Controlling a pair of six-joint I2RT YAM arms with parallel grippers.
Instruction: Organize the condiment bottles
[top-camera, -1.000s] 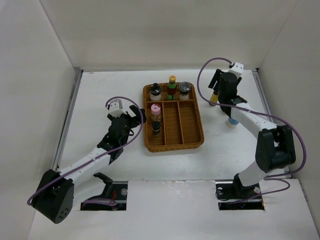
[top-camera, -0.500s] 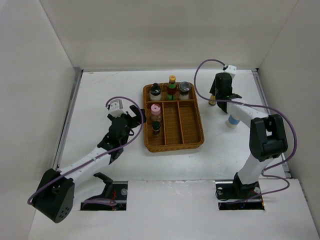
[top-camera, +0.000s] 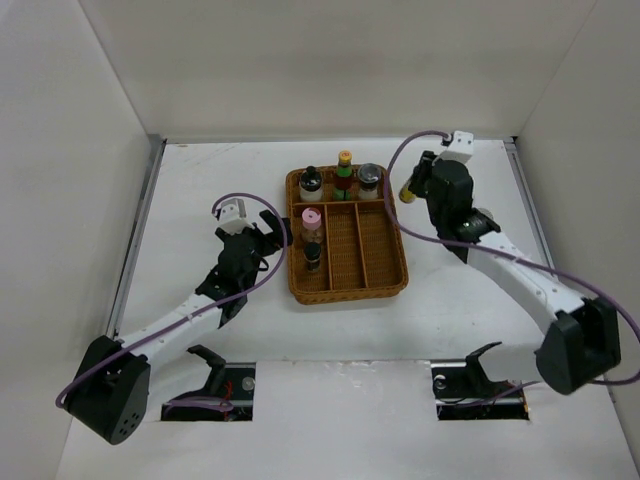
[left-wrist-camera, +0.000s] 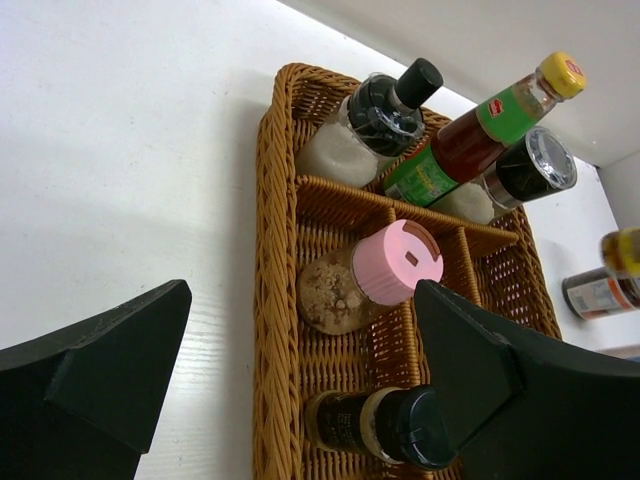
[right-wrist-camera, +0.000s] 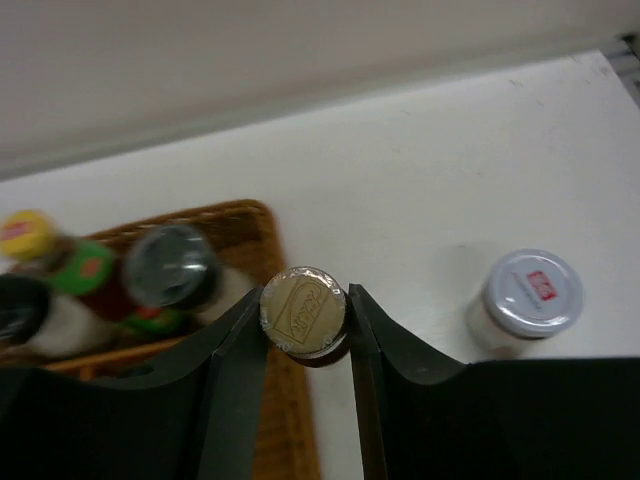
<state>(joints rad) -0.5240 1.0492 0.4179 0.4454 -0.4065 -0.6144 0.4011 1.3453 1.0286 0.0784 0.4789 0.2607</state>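
My right gripper (right-wrist-camera: 303, 322) is shut on a small brown bottle with a gold-yellow cap (right-wrist-camera: 303, 309), held in the air beside the back right corner of the wicker tray (top-camera: 296, 288); the bottle also shows in the top view (top-camera: 407, 189). A white-capped jar (right-wrist-camera: 525, 292) stands on the table to the right. In the tray stand a black-capped shaker (top-camera: 311, 181), a yellow-capped green-labelled bottle (top-camera: 345, 170), a grey-capped jar (top-camera: 370, 178), a pink-capped jar (left-wrist-camera: 375, 272) and a black-capped jar (left-wrist-camera: 385, 425). My left gripper (top-camera: 268, 236) is open and empty at the tray's left side.
The tray's middle and right long compartments (top-camera: 362, 245) hold nothing. White walls close in the table at the back and both sides. The right arm (top-camera: 510, 262) stretches over the table to the right of the tray.
My right gripper has lifted the gold-capped bottle off the table and carried it left toward the tray's back right corner. The left arm has not moved.
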